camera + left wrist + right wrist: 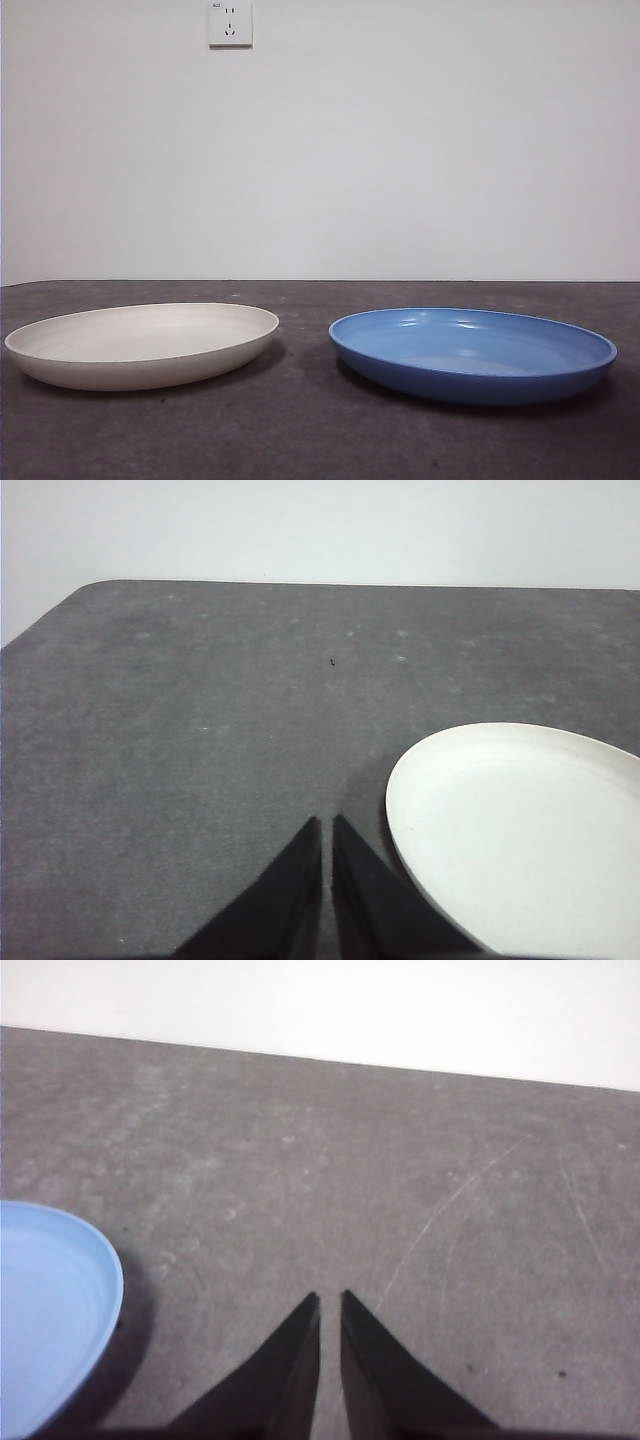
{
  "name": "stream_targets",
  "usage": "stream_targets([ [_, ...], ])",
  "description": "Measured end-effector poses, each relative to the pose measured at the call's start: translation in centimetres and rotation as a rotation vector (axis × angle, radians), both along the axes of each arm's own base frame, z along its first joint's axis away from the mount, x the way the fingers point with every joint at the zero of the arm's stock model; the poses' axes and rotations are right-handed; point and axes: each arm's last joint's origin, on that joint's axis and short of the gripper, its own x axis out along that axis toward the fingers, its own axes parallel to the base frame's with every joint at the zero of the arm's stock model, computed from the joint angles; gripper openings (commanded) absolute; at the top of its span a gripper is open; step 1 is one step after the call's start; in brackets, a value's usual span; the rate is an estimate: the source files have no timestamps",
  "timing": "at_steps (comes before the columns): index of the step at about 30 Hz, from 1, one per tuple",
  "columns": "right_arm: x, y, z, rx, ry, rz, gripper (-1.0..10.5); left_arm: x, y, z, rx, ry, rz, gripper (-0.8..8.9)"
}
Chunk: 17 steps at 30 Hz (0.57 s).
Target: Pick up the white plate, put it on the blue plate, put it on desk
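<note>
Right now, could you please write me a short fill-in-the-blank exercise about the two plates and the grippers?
1. In the front view, the white plate and the blue plate lie side by side on the desk, with a ____ between them.
2. The left gripper is nearest the ____ plate.
3. The right gripper holds ____.
4. Both plates hold ____.

Missing words: gap; white; nothing; nothing

A bare test bench: grey desk (320, 430), blank white wall (420, 150), 1 wall socket (230, 23).
</note>
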Motion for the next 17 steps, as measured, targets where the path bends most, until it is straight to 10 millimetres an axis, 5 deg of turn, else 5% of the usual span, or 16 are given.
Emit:
stream_targets([
  [12,0.0,0.0,0.9,0.270,-0.051,-0.017,0.1,0.3,0.0,0.9,-0.192,-0.057,0.043,0.18],
  [17,-0.4,0.0,4.2,0.392,-0.082,-0.024,0.1,0.4,0.1,3.2,-0.246,-0.051,0.067,0.17],
])
